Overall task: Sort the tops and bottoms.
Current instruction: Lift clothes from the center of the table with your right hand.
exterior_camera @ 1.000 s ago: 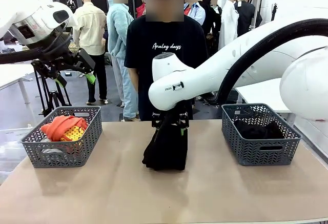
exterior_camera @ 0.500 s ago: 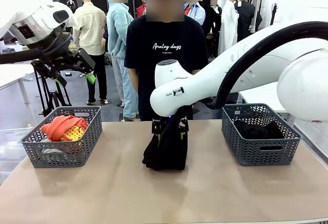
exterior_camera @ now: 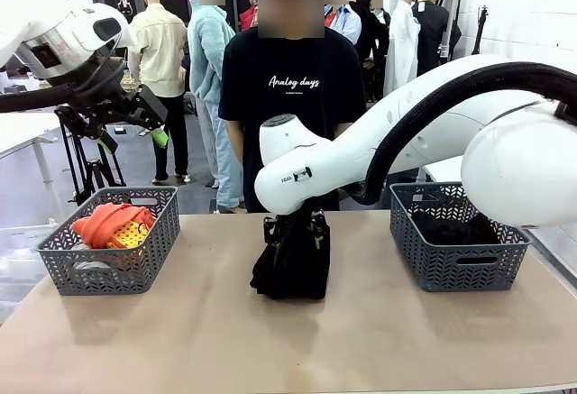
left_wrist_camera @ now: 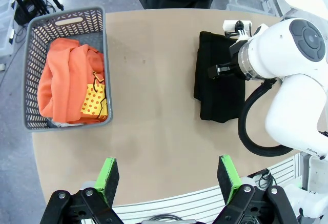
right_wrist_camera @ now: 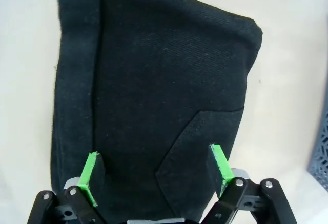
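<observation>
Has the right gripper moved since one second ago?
Yes. The right gripper has come down a little and slid slightly left, closer onto the black folded garment, judged against the right basket, which stays put.

White script "Analog days" across chest of person's black T-shirt (exterior_camera: 293, 74); smaller print on white robot arm (exterior_camera: 297, 176), unreadable.

Light brown rounded table (exterior_camera: 225, 340), grey plastic lattice basket (exterior_camera: 108, 259) at its left end, matching grey lattice basket (exterior_camera: 458, 263) at its right end, folded black trousers bundle (exterior_camera: 290, 268) lying on the bare tabletop midway between them
</observation>
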Robot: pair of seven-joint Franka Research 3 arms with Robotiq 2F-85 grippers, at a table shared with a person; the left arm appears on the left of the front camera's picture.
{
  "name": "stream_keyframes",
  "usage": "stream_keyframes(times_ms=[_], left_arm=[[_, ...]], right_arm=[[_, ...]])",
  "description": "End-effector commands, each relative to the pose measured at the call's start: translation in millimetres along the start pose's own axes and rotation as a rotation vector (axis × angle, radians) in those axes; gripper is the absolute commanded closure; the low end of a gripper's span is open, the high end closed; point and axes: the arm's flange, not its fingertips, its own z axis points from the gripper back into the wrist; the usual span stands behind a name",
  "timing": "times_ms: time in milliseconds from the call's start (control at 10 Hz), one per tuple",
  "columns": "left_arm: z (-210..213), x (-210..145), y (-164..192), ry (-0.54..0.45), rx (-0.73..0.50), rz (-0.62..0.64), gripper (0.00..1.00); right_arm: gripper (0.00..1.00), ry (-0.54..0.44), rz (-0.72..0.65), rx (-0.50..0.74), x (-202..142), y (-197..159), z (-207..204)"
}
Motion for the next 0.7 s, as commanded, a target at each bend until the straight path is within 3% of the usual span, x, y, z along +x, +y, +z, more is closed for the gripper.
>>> stream_keyframes(times_ms=[0,200,400,600], left_arm=[[2,0,3,0.000,-0.005,-0.003,0.00],[2,0,3,0.000,-0.005,-0.003,0.00],[2,0,3,0.000,-0.005,-0.003,0.00],[2,0,3,0.000,-0.005,-0.003,0.00]], right_arm=[[0.00,0.012,-0.054,0.000,5,-5,-3],[0.06,0.020,-0.074,0.012,5,-11,-3],[0.29,0.028,-0.091,0.022,5,-14,-6],[0.61,0.042,-0.104,0.040,6,-16,-10]])
